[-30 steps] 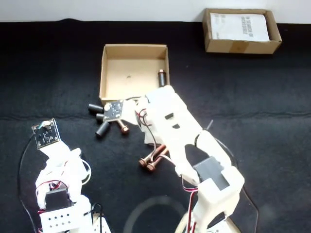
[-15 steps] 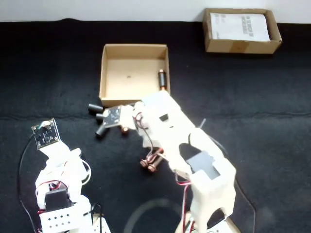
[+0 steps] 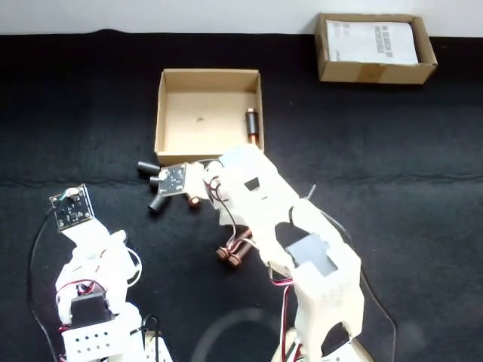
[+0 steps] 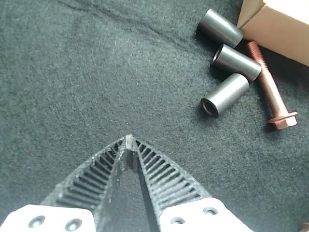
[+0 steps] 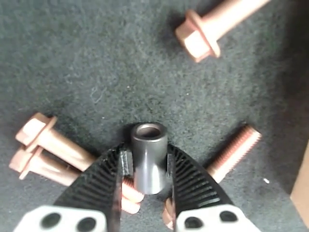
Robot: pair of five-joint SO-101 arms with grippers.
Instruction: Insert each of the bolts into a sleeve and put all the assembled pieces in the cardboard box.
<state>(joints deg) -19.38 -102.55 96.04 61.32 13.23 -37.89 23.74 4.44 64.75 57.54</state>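
We have a dark sleeve (image 5: 149, 145) clamped between the fingers of the right gripper (image 5: 148, 163). Its open bore points out past the fingertips and the jaws bear on its round flanks. In the high view this arm reaches to just below the cardboard box (image 3: 160, 113). The box sits at the upper centre of the frame and carries one assembled piece (image 3: 251, 123) against its right wall. The left gripper (image 4: 128, 143) hangs over bare black cloth (image 4: 72, 72), its fingers pressed together on nothing.

We judge the sleeve to be a short metal tube: rigid, smooth and dense for its size. It will not crush, but its slick, round wall could swivel or slide between the ribbed pads. The best hold is across the middle of its length, which keeps the bore mouth free. Its whole length shows between the fingers, so we can see how deeply it is seated.

The copper-coloured bolt (image 5: 212, 26) nearby looks just as stiff, with a flanged hex head. We would take it by the shank close to the head, so the threaded end leads into the bore.

Three loose sleeves (image 4: 227, 94) lie at the box corner, beside another bolt (image 4: 268, 89). On the cloth they should roll little.
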